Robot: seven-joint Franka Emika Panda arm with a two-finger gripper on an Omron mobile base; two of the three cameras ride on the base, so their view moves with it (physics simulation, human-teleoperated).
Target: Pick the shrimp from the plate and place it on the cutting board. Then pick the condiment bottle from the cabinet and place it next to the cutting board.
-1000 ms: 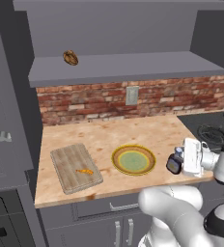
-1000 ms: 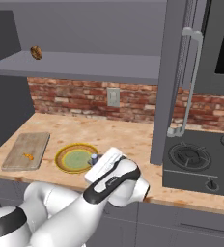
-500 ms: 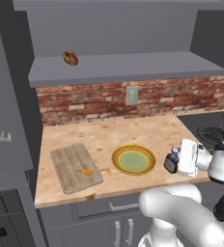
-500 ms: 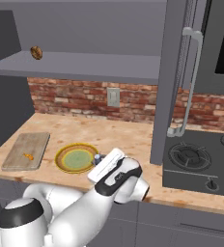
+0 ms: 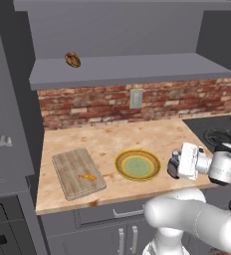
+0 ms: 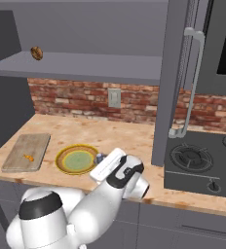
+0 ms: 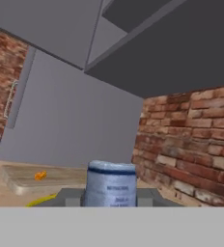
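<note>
We see the board (image 5: 77,173) at left, with the shrimp (image 5: 88,176) lying on it toward 5 o'clock. The plate (image 5: 137,152) sits at the board's 3 o'clock. At the plate's 3 o'clock, the gripper (image 5: 176,165) grips the bottle (image 7: 111,182), jaws narrow.

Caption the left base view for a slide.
Shrimp on cutting board; claw holds a bottle right of the plate.

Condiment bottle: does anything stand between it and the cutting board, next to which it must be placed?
Yes. The plate lies on the counter between the condiment bottle, held in the gripper, and the cutting board. The bottle would probably have to pass over it.
</note>
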